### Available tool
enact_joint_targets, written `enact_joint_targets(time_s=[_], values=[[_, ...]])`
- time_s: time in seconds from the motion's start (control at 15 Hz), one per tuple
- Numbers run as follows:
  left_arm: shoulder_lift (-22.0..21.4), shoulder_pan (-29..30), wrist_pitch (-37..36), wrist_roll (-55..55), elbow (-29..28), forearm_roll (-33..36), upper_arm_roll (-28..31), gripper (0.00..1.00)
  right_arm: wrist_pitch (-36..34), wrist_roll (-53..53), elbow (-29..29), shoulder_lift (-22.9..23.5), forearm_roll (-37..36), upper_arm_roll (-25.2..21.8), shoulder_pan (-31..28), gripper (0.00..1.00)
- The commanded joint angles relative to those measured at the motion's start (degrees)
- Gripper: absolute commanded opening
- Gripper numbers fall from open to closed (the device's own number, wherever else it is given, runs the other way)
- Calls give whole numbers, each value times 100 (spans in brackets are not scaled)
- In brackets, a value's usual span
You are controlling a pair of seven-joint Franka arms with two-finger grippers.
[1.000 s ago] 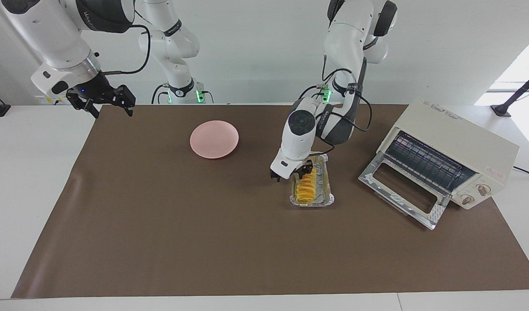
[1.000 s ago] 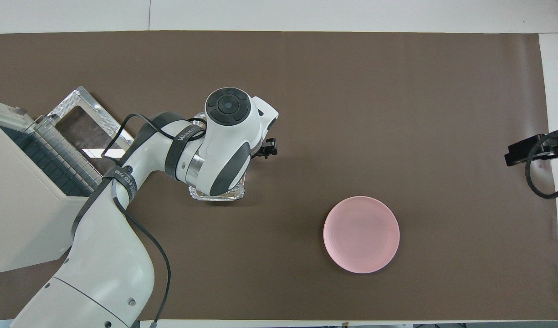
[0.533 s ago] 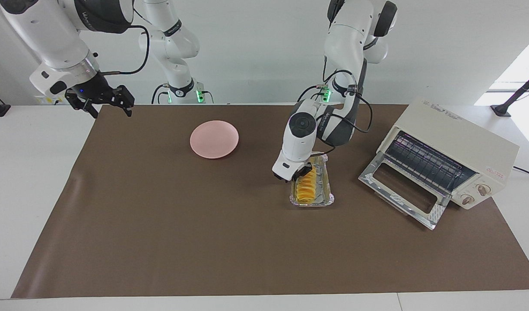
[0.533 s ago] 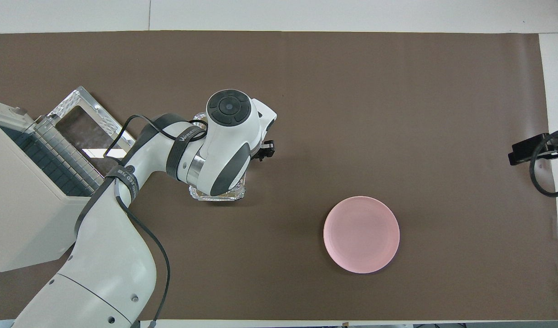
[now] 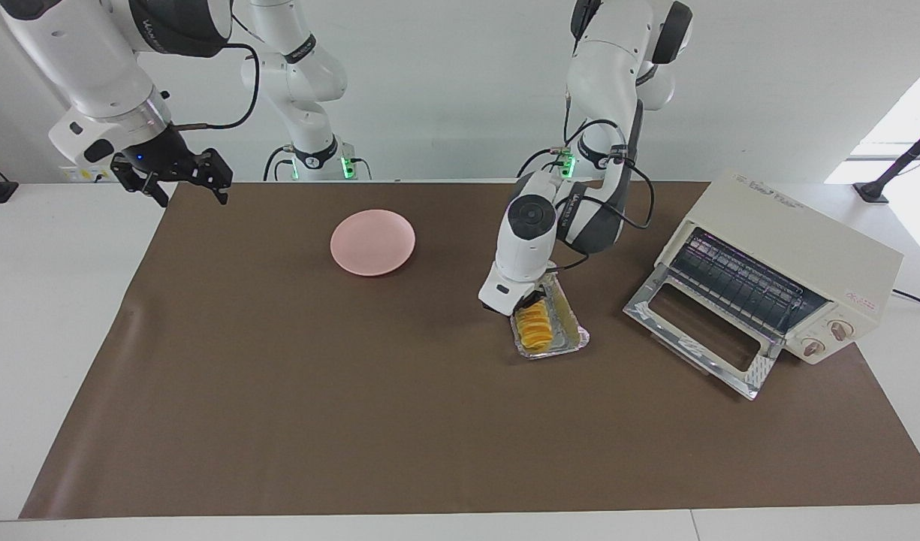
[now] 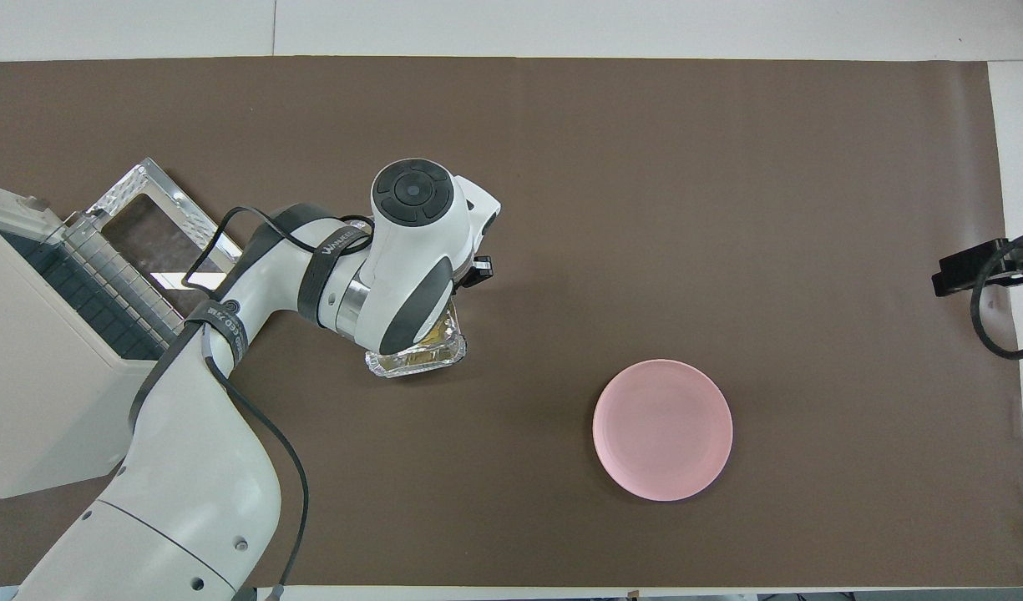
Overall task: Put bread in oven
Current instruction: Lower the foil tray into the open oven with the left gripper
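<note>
Here we saw our left gripper [image 5: 526, 302] clenched on the foil tray [image 5: 568, 334] carrying the bread [image 5: 535, 330]; the right gripper [image 5: 180, 174] waited, released.

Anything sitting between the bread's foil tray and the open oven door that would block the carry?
Nothing visible. Only bare brown mat lies between the foil tray holding the bread and the oven, whose door is dropped open. The left gripper is shut at the bread; the right gripper waits open.

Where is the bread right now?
In the facing view, the bread lies in the foil tray, under the left claw, between the pink plate and the oven.
</note>
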Motion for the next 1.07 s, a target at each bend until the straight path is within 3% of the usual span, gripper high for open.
enact_joint_targets(time_s=[0.0,0.2,0.4,0.73,1.0], values=[[2,411,-953,-10,727,104,-9,0,2,12,-101,-120,-1,77,-93,100],[-218,920,-1184,-36,850,96,96,0,2,21,-101,-120,0,138,-31,100],[80,992,-1202,-54,1535,-10,720,0,2,3,-110,-120,8,147,-31,100],[204,1115,-1219,-62,1607,34,1484,0,-7,12,-110,-120,8,139,-84,100],[195,1177,-2280,-62,1703,-10,1739,0,-7,12,-110,-120,8,139,-57,100]])
